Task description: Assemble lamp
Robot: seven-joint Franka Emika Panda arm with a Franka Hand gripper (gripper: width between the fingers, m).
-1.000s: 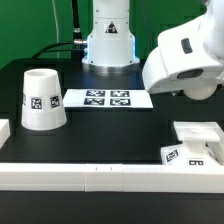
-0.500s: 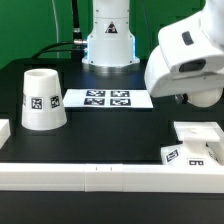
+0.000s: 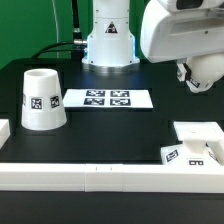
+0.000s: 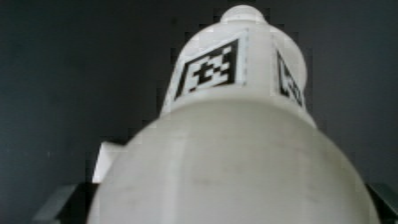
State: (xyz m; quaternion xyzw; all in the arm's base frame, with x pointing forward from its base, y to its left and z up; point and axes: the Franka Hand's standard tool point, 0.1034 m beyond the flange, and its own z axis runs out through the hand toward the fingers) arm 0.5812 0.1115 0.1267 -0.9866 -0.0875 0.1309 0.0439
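no readable text, coded tags [image 3: 44,103] on shade [image 3: 42,80], bulb [image 4: 231,160], marker board [image 3: 72,99]

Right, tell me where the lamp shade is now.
The shade stands upright on the black table at the exterior view's left, beside the marker board and behind the long white front rail.
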